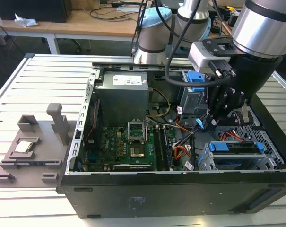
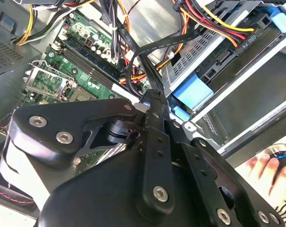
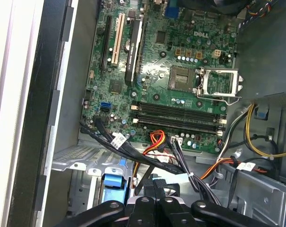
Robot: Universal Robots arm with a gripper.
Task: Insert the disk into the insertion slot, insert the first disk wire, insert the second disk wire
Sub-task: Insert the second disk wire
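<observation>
- Disk (image 1: 235, 150): a flat rectangular grey-silver hard drive framed by a bright blue plastic carrier. It lies level inside the insertion slot (image 1: 206, 161), a boxy silver-grey sheet-metal cage with hole-patterned walls. The cage sits in the corner of the open black computer case (image 1: 171, 198), at the exterior view's right.
- In the second wrist view the disk (image 2: 192, 90) shows a broad blue carrier tab and a dark rear edge with connector sockets, tucked between the perforated walls of the insertion slot (image 2: 185, 59).
- Black gripper (image 1: 210, 122) hangs inside the case near the cage, not touching the disk, with the green motherboard (image 1: 133, 142) to the exterior view's left of it.
- Its fingers (image 3: 146, 189) stand pressed close together, apparently clamped on the end of a black flat wire (image 2: 161, 45) that carries a small blue plug (image 1: 199, 124).
- A bundle of red, yellow and black wires (image 2: 213, 23) runs across the top of the cage.
- A person's hand (image 2: 270, 170) rests outside the case.
</observation>
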